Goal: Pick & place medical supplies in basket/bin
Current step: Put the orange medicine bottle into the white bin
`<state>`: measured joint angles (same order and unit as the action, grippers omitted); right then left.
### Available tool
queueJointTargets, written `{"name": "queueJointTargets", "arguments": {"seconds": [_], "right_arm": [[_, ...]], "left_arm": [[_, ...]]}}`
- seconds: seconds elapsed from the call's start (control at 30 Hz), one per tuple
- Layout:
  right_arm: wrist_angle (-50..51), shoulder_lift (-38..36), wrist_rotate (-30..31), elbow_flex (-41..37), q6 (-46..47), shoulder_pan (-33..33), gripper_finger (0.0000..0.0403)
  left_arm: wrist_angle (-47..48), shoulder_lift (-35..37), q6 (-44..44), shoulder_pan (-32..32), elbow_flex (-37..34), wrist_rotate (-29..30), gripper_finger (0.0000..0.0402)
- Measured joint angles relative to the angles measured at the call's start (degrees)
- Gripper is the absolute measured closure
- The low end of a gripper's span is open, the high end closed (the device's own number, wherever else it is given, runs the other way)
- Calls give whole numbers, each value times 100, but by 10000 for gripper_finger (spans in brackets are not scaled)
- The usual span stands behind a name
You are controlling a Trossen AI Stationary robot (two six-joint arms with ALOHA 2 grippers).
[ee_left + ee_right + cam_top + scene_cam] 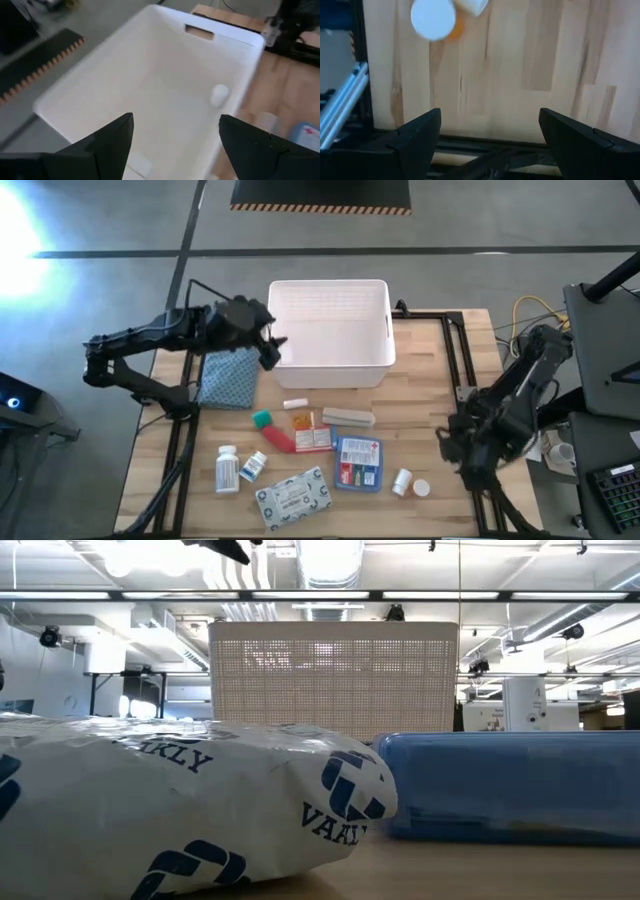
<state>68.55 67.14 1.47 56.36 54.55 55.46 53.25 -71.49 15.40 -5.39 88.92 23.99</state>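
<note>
The white slotted bin [330, 330] stands at the table's far middle and fills the left wrist view [100, 85]. My left gripper [272, 345] [172, 145] hangs open over the bin's left wall. A small white item [219, 95] shows inside the bin. Near the table's front lie white bottles [227, 468], a teal-capped piece [262, 419], a red tube [278, 438], a beige bar [347, 416], a red-white packet [312, 440], a blue-red packet [358, 463] and a grey-white flat pack [292, 497] [180, 810]. My right gripper [450, 442] [490, 135] is open, low over the table's right edge, near a small white bottle [402, 480] and a round white cap [433, 19].
A blue-grey folded cloth [227, 378] lies left of the bin, under my left arm. Black frame rails [462, 370] run along the table's right side, by my right arm. Bare wood lies between the bin and the row of supplies.
</note>
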Motion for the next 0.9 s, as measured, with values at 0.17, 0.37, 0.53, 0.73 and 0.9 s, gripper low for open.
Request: {"name": "queueJointTargets", "arguments": {"seconds": [0.17, 0.37, 0.53, 0.73, 0.9], "right_arm": [[-530, 512, 435, 99, 94, 522, 78], [-1522, 1337, 794, 182, 131, 719, 75], [-1241, 2102, 884, 605, 606, 702, 56], [-871, 2674, 951, 1173, 882, 624, 37], [-941, 2956, 974, 1264, 946, 426, 37]], "left_arm": [[-435, 42, 272, 416, -309, -11, 129], [-512, 42, 273, 672, -356, -4, 129], [-505, 132, 275, 989, -364, -1, 129], [-469, 244, 516, 1532, -473, 0, 129], [-445, 244, 814, 1803, -505, 30, 129]]}}
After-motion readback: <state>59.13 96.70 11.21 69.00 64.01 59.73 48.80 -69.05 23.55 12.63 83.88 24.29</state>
